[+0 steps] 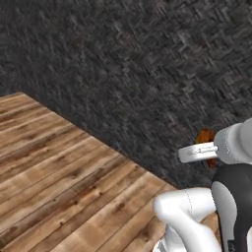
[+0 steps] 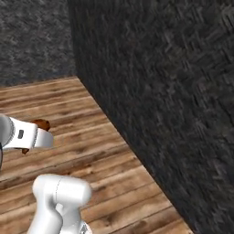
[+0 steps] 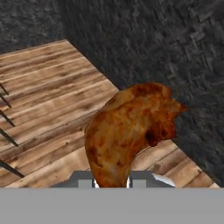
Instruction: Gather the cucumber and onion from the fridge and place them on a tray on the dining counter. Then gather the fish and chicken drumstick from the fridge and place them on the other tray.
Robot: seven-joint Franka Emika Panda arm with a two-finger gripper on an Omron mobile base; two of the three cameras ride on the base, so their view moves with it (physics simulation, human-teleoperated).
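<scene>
1. Wall (image 1: 147, 59) of dark, rough, woven-looking texture takes up most of the left base view and the right half of the right base view; what lies beyond its edges is cut off by each frame.
2. Floor (image 1: 54, 167) of warm brown planks meets the foot of that wall in a slanting line; in the hand view thin dark bars (image 3: 5, 113) poke in from the left edge, too little of them showing to tell what they are.
3. Arm (image 1: 231, 197), white with a dark joint, rises at the lower right of the left base view and the lower left of the right base view, its lower part cut off.
4. Chicken drumstick (image 3: 131, 135), orange-brown and lumpy, is up in the air above the planks, close to the wall, narrower end toward the gripper; from the base cameras just a small brown sliver peeps past the white hand.
5. Gripper (image 3: 112, 181) is nearly closed, pinched on the drumstick's narrow end; the fingers show on either side of the meat.
</scene>
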